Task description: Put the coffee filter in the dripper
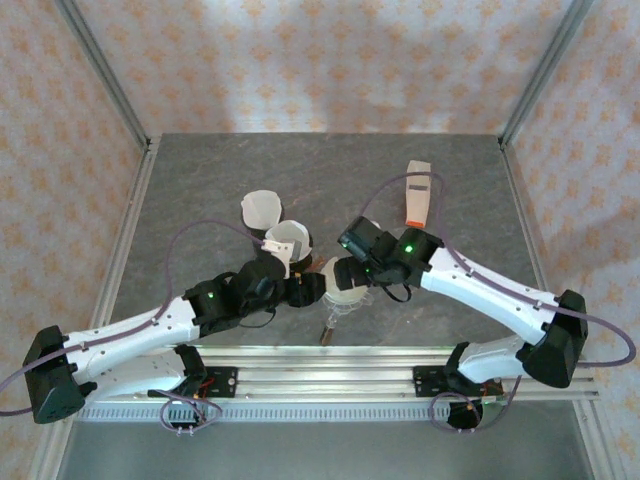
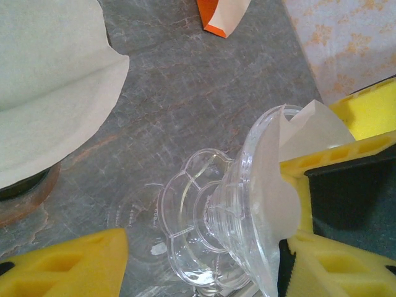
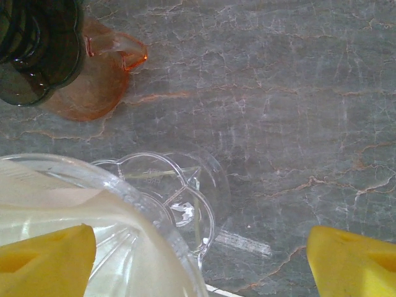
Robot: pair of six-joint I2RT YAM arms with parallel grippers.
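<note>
The clear dripper (image 2: 235,216) stands on a clear glass carafe (image 2: 139,216) at the table's near middle (image 1: 345,280). A white paper coffee filter (image 2: 309,133) sits inside its cone, its edge rising above the rim (image 3: 74,210). My left gripper (image 2: 198,269) is open at the dripper's top; its left finger (image 2: 68,266) is apart from the plastic and its right finger (image 2: 334,263) lies against the rim. My right gripper (image 3: 198,260) hangs wide open over the dripper, with one finger (image 3: 46,260) above the filter and nothing held.
A second dark dripper (image 3: 37,49) on an orange glass server (image 3: 93,83) stands just left of the clear one, holding its own white filters (image 2: 49,80). An orange and white packet (image 1: 418,192) lies at the back right. Metal rails edge the table.
</note>
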